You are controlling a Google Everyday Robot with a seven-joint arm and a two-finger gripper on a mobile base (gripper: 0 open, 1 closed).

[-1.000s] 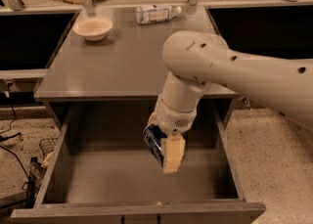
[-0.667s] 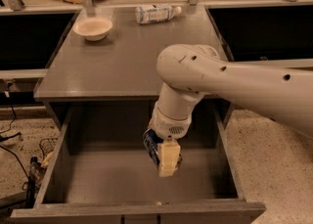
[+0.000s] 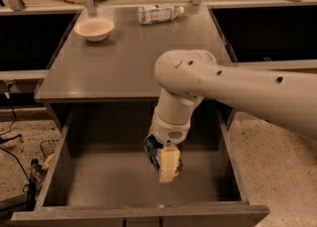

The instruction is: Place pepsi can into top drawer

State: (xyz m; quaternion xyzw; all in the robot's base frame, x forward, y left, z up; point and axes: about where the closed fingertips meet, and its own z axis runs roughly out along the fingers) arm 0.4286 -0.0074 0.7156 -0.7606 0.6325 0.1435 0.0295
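A pepsi can (image 3: 151, 150), dark blue with pale markings, hangs tilted inside the open top drawer (image 3: 99, 184), over the middle of its floor. The pincer (image 3: 163, 162), reaching down into the drawer, is clamped on the can. It would be best to lower the can close to the floor before letting go, so it cannot roll. Behind the drawer, the surface (image 3: 124, 67) carries a bowl (image 3: 94, 28) and a bottle (image 3: 157, 14).

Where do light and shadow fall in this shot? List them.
Camera view: warm, dim light overall; the cabinet top is evenly lit; the drawer darkens toward its back, under the top; the gripper, above the drawer floor and clamped on the can, shows pale, while the can looks nearly black; no strong glare.
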